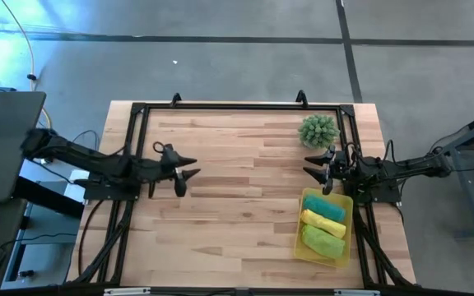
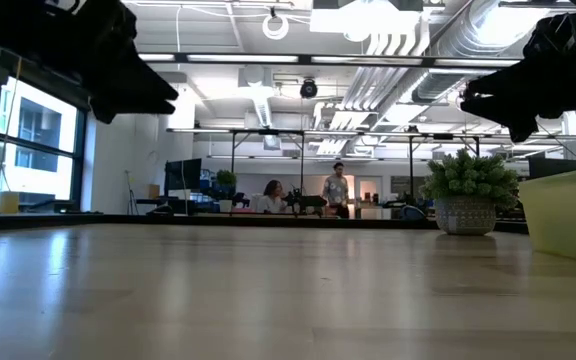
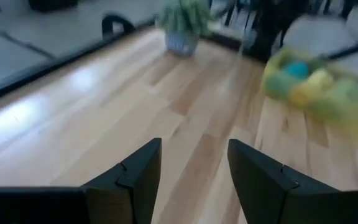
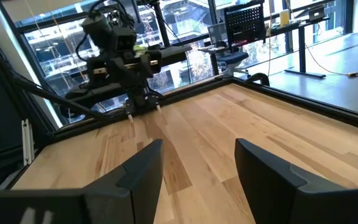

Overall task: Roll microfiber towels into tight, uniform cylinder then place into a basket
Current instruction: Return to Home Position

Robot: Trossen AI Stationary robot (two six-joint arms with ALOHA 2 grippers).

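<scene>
while both arms hang over the table, we see the basket sitting on the right side of the wood, close to the right arm. inside it lie the teal towel, the yellow towel and the green towel. each one is rolled up like a little log. they lie side by side and touch, with the yellow one in the middle. the teal one is at the end nearest the plant, and the green one is at the end farthest from it. the plant stands in its pot near a corner on the right side of the table, apart from the basket.

we see the right gripper between the plant and the basket, just beside the teal end of the basket. its two fingers are spread wide and nothing is between them. we see the left gripper over the left half of the table, well apart from the basket. its fingers are spread too, and they hold nothing. from the low camera, both grippers are up in the air and do not touch the wood. far behind the table, we can see two people in the room.
</scene>
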